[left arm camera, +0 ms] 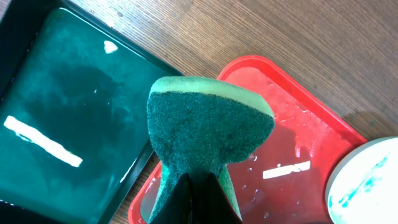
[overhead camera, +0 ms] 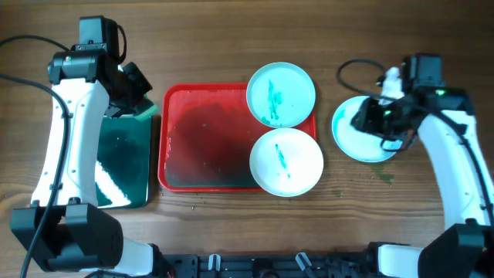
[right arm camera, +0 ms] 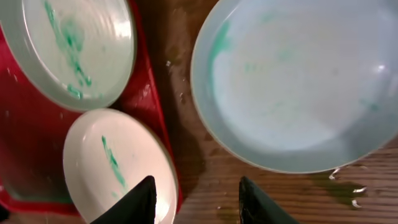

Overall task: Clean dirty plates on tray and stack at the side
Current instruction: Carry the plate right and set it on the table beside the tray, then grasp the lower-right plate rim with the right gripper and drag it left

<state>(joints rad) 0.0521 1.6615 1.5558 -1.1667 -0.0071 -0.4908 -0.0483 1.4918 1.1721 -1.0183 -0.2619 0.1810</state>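
Robot lab bench. Two white robot arms (overhead camera: 69, 147) (overhead camera: 455, 170) stand at the near edge of a wood-grain table (overhead camera: 208, 46). Loose black cables (overhead camera: 19, 40) run along the arms. A large red rectangular plastic tray (overhead camera: 201, 147) sits mid-table.

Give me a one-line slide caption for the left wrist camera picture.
Left gripper grips a green sponge above the black tray and wet red tray; a smeared plate shows at lower right.

No readable text, labels, numbers, signs

- Wooden table (overhead camera: 231, 224), brown grain, carries everything.
- Red tray (overhead camera: 201, 147) near centre.
- Black tray (overhead camera: 123, 162), green inside, at 9 o'clock.
- One pale plate (overhead camera: 351, 143) at 3 o'clock.
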